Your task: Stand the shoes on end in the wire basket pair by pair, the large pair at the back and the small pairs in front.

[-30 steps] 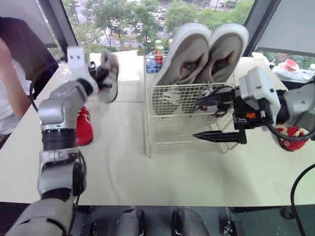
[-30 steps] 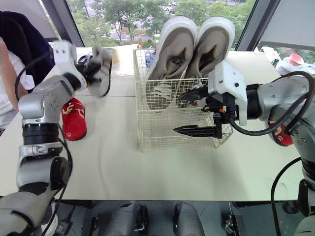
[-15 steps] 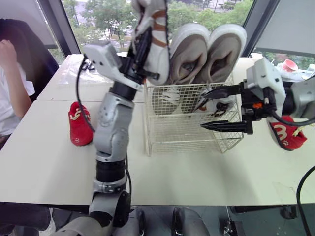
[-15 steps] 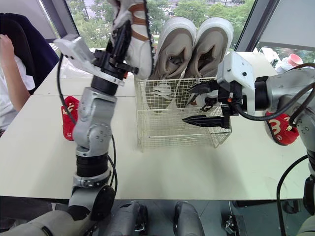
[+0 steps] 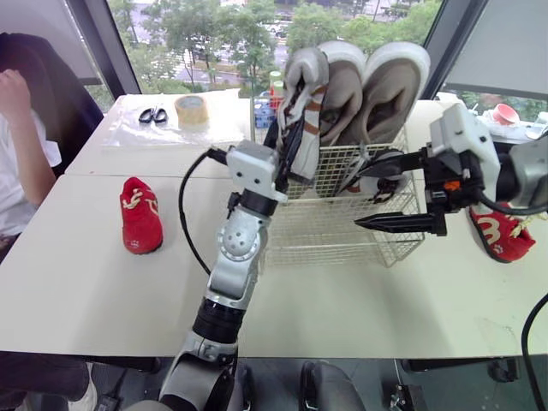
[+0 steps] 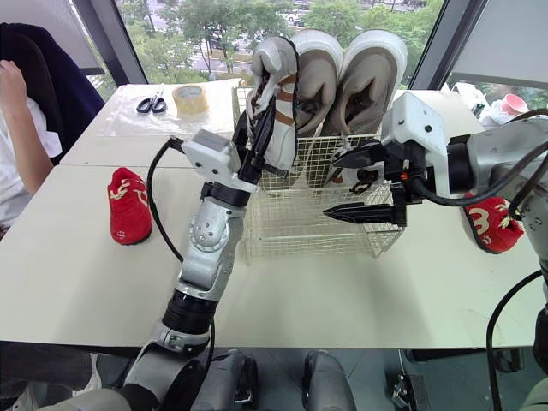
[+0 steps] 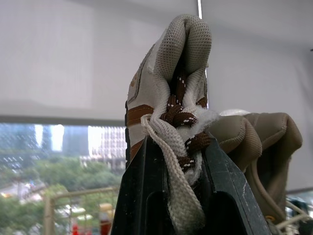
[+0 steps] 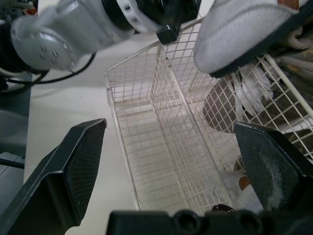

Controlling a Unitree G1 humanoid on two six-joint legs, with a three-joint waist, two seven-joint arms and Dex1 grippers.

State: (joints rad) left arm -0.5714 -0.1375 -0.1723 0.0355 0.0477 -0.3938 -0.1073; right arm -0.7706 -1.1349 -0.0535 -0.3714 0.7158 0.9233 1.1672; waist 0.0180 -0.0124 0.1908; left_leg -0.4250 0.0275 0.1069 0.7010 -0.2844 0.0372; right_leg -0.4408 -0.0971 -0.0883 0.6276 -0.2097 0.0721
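A large beige pair stands on end at the back of the white wire basket. My left gripper is shut on a small white shoe with brown stripes and laces, holding it upright over the basket's front left part, against the beige pair. In the left wrist view the fingers pinch the shoe at its laces. My right gripper hovers open at the basket's right side with nothing between its fingers. In the right wrist view the basket's front section is bare.
One small red shoe lies on the table to the left, another on the right behind my right arm. A tape roll and scissors lie at the back left. A person sits at the far left.
My left arm carried the white shoe from the table's left, up over the basket's left edge, and has lowered it toward the basket front. The right gripper stayed open, almost still.
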